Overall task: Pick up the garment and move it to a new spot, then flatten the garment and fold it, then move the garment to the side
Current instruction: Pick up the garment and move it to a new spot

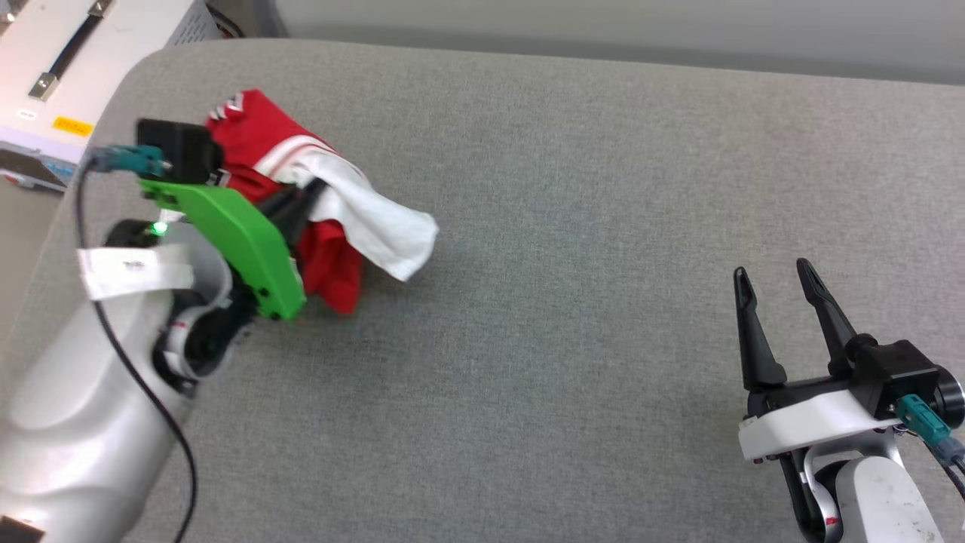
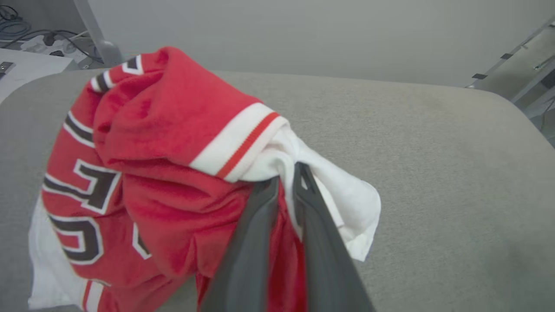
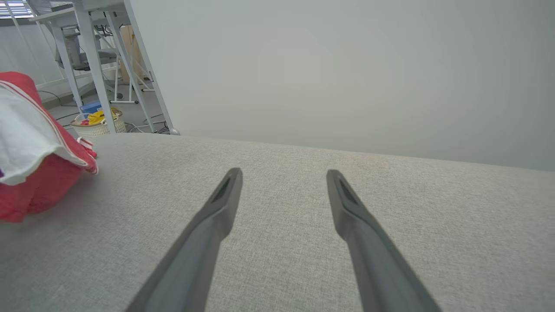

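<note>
The garment (image 1: 301,181) is a bunched red shirt with white sleeves, striped trim and black white-outlined lettering, at the table's far left. My left gripper (image 1: 309,197) is shut on it, its dark fingers pinching red and white cloth where a sleeve meets the body (image 2: 286,182). In the left wrist view the garment (image 2: 151,173) hangs crumpled from the fingertips, a white sleeve drooping to the right. My right gripper (image 1: 776,283) stands open above the table at the near right, nothing between its fingers (image 3: 284,182). The garment (image 3: 34,147) shows at the left edge of the right wrist view.
A grey fabric-covered table (image 1: 565,264) spreads wide between the two grippers. A white box with a yellow label (image 1: 68,68) sits beyond the table's far left corner. A basket of coloured items (image 3: 97,121) stands on the floor under white table legs.
</note>
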### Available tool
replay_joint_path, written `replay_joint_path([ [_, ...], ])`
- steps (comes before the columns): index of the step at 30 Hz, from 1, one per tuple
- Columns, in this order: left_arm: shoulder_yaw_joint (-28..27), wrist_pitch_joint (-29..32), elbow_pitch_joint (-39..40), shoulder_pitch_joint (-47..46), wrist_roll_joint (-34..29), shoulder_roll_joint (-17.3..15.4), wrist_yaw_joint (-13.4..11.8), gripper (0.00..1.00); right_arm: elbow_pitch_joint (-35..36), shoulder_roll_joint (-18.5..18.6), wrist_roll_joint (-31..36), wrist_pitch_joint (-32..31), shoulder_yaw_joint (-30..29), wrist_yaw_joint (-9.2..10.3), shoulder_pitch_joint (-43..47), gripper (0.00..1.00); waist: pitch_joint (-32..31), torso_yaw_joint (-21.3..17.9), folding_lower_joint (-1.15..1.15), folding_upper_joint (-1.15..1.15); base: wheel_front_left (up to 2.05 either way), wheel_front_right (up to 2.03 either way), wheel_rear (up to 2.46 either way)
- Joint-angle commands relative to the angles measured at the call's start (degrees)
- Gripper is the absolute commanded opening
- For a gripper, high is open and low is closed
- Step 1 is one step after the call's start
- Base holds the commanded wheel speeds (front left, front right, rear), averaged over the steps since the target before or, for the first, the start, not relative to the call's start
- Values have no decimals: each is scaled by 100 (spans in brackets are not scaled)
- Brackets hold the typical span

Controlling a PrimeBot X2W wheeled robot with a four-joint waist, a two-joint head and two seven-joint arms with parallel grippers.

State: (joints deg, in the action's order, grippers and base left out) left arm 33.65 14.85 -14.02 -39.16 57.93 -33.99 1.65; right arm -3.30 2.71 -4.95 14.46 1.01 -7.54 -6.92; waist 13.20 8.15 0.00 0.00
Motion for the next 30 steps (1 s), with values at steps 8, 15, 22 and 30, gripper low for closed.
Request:
replay_joint_path([
  [8,616,-275,96,216,-256,1295,-332,0,4,17,-137,53,-48,5,205,100,-536,-298,0,0,0,0,0],
  [15,1121,-595,-537,-12,-484,2498,-414,0,36,17,-161,53,-127,5,207,100,-537,-683,0,0,0,0,0],
  [22,1441,-1037,-1484,-351,-701,3022,-448,0,133,17,-335,53,-415,5,129,100,-439,-1109,0,0,0,0,0],
  [30,2225,-1275,-2070,-356,-709,3107,-345,100,178,17,-449,53,-599,5,56,100,-259,-1342,0,0,0,0,0],
])
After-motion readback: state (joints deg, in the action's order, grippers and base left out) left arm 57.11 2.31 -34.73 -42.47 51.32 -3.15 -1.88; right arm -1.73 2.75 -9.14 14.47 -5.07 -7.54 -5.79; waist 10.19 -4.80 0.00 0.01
